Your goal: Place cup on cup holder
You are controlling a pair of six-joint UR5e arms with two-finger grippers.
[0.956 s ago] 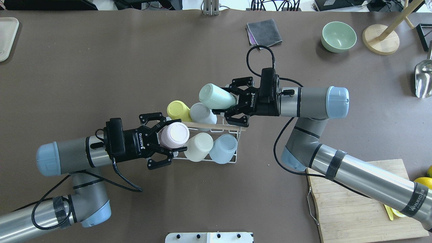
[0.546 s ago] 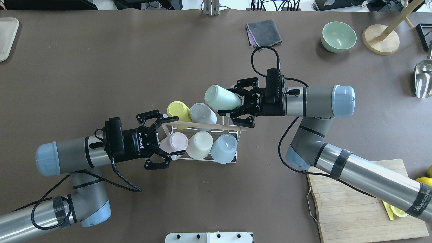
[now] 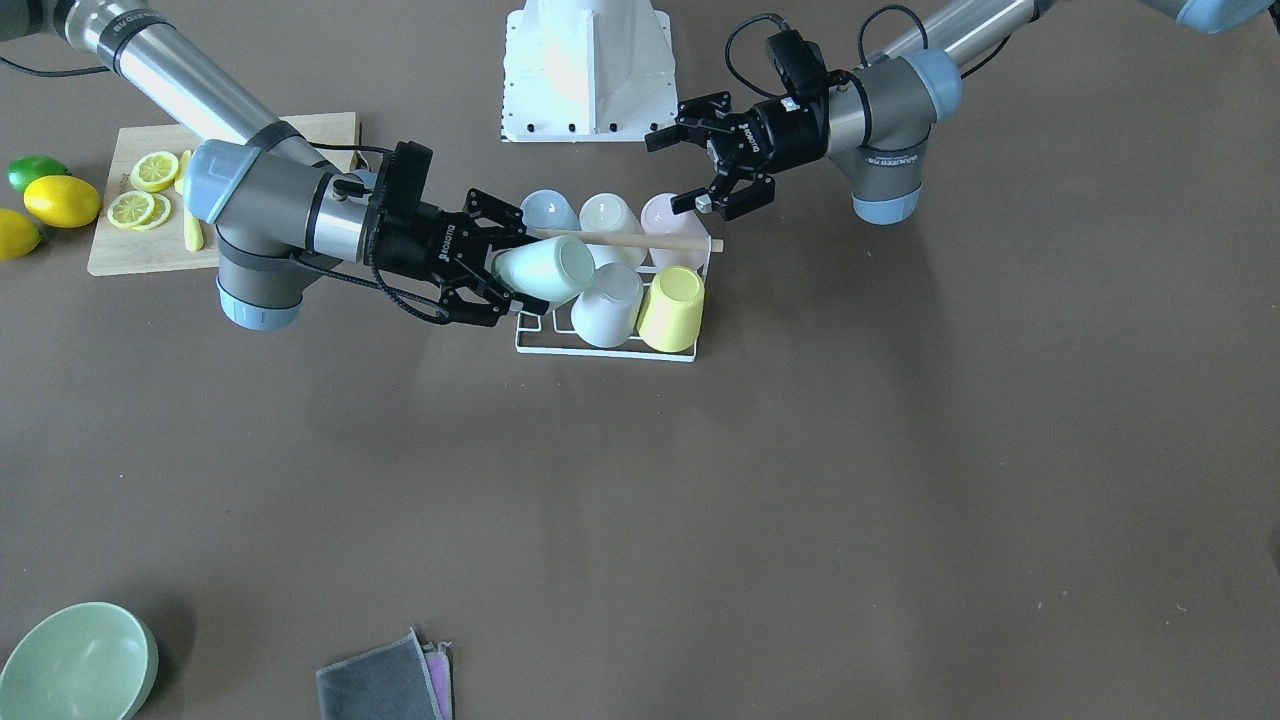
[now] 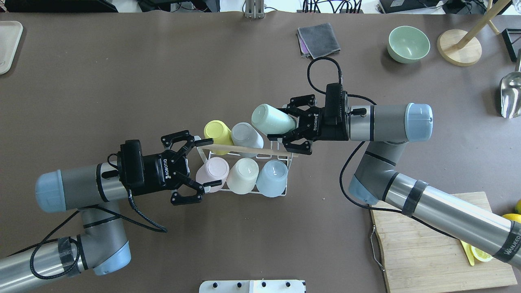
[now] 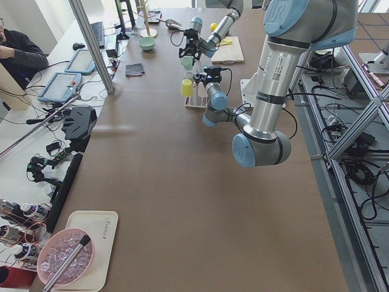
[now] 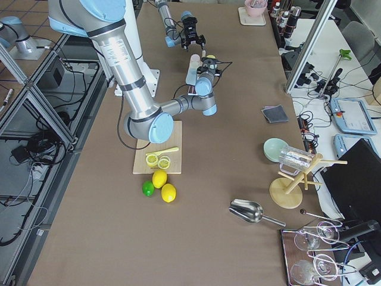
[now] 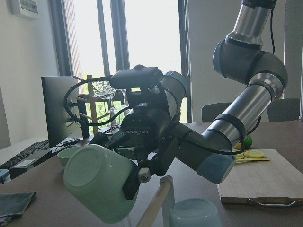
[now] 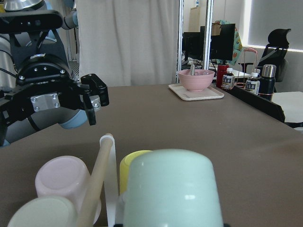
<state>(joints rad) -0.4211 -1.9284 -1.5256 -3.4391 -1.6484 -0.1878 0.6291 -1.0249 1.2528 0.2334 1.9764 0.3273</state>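
The cup holder (image 4: 286,191) is a white wire rack with a wooden rod (image 4: 244,148) across its top, at the table's middle. Yellow (image 4: 215,131), white (image 4: 245,135), pink (image 4: 211,174), cream (image 4: 243,175) and blue (image 4: 272,177) cups sit upside down on it. My right gripper (image 4: 285,124) is shut on a mint-green cup (image 4: 268,119), held tilted above the rack's far right corner. My left gripper (image 4: 207,162) is open and empty, its fingers on either side of the pink cup's near edge. In the front view the mint cup (image 3: 545,270) hangs over the rack (image 3: 600,352).
A cutting board (image 4: 431,244) with lemon slices lies under the right arm. A green bowl (image 4: 408,44), a grey cloth (image 4: 318,38), a wooden stand base (image 4: 459,47) and a metal scoop (image 4: 511,95) are at the far right. A tray (image 4: 8,44) is at the far left.
My left gripper opened and let go of the pink cup, which now sits on the rack, and rose a little. My right gripper moved a little right with the mint cup.
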